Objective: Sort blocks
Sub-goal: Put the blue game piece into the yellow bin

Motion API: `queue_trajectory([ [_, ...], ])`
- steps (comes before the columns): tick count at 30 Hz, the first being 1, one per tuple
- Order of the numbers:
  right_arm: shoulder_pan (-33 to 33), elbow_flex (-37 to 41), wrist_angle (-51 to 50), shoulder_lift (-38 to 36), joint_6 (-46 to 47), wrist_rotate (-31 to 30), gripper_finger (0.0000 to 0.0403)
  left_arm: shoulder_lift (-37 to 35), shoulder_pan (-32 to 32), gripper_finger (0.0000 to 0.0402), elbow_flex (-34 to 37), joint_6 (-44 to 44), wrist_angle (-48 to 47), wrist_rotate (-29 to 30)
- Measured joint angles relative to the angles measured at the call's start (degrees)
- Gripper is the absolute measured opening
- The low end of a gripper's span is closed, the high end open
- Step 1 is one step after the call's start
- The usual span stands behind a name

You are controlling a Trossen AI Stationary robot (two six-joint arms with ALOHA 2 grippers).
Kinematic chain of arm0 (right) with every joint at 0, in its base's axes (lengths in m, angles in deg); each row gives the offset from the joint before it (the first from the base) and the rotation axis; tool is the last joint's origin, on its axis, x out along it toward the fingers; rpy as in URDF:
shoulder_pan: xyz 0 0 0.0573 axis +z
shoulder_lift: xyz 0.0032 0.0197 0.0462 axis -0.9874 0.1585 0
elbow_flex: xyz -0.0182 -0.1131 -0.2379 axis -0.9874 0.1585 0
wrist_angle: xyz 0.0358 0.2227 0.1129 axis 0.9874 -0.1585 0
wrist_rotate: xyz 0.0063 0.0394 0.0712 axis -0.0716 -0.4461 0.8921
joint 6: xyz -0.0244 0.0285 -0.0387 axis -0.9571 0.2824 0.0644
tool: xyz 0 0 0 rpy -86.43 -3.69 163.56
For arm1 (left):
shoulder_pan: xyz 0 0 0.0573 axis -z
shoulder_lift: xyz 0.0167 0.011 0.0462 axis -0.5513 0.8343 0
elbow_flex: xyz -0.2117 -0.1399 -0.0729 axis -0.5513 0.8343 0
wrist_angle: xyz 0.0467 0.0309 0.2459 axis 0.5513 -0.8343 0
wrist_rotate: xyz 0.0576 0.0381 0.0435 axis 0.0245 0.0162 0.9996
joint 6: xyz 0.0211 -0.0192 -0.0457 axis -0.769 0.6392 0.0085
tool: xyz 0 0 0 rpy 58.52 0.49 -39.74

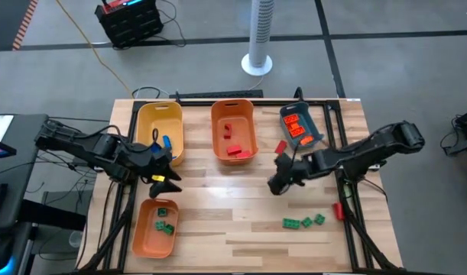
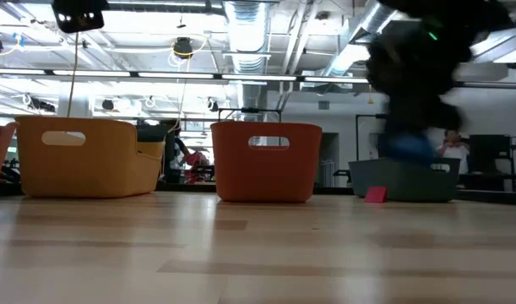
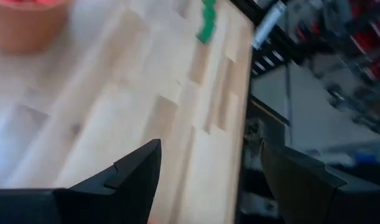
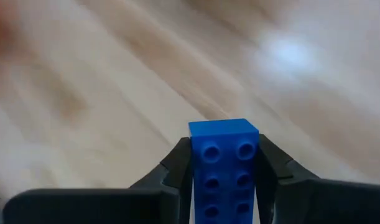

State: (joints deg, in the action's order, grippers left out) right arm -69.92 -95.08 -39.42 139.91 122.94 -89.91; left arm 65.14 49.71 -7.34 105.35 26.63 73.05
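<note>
Right hand [image 4: 224, 180] pinching a blue block [image 4: 224, 165], above mid-worktop [image 1: 241, 221]. Left hand [image 1: 163, 169] spread wide, between yellow bin [image 1: 145, 126] and near orange bin [image 1: 141, 237]. Farther back, red blocks [image 1: 233, 150] inside middle orange bin [image 1: 215, 126].

Both arms are showing matte black, jointed segments; the left end effector [image 1: 163, 180] is presenting yellow markings; the right end effector [image 1: 278, 183] is showing plain dark, wedge-shaped fingers.

Overhead looks straight down, low looks level — both share the orange bin [image 1: 233, 130].
</note>
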Motion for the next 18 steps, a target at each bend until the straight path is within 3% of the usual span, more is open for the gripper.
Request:
queue_trajectory([
  [4,-3.6,-1.3,14.6,-2.8,-15.4,0.0,0.0112,1.0,-0.4,0.0267,0.0,-2.0,1.8,6.1],
  [7,-5.9,-3.3,22.2,-3.6,-23.3,0.0,0.0113,2.3,-1.0,0.0267,0.0,-4.7,7.4,7.3],
  [12,-9.2,-8.1,30.2,-2.8,-27.9,0.0,0.0113,5.2,-1.1,0.0267,0.0,-10.6,17.3,8.7],
  [18,-9.9,-16.5,40.2,1.0,-36.5,0.0,0.0113,10.0,-3.2,0.0267,0.0,-12.8,22.3,11.0],
])
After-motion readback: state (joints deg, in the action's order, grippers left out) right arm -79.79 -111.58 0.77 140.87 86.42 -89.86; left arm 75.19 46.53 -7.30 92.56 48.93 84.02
